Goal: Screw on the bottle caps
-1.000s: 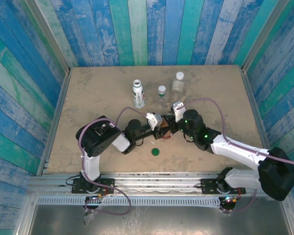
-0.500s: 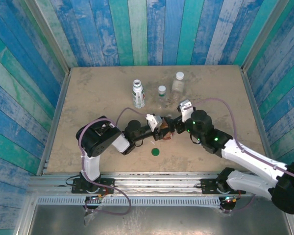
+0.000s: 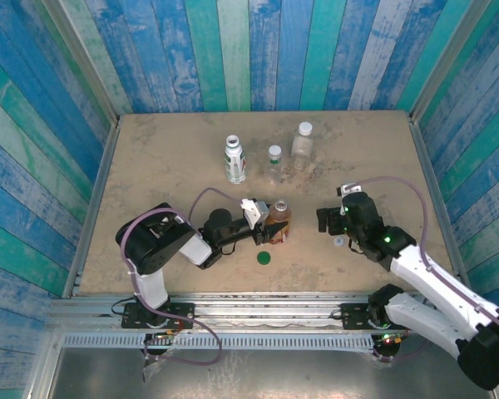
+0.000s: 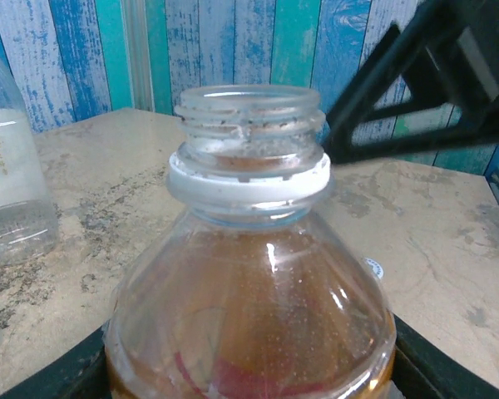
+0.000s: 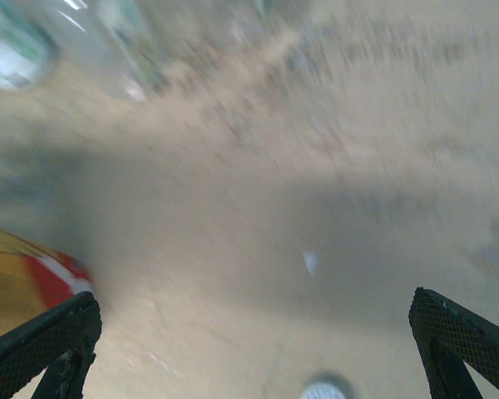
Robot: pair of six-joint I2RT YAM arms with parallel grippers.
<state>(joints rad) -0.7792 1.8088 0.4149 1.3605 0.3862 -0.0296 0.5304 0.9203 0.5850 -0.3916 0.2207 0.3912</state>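
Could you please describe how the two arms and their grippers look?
The left arm and right arm have white links, rounded black joints, and a looping pale purple cable each. Small green lights glow on the right one. The right gripper has black fingers with meshed texture.

Right fingers (image 5: 43,342) wide apart, left fingers (image 4: 451,376) clamped

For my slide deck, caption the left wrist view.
Left gripper holds the amber bottle upright, uncapped, ready for its cap.

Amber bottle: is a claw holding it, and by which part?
The left claw grips the uncapped amber-liquid plastic bottle by its body; the open right claw holds nothing.
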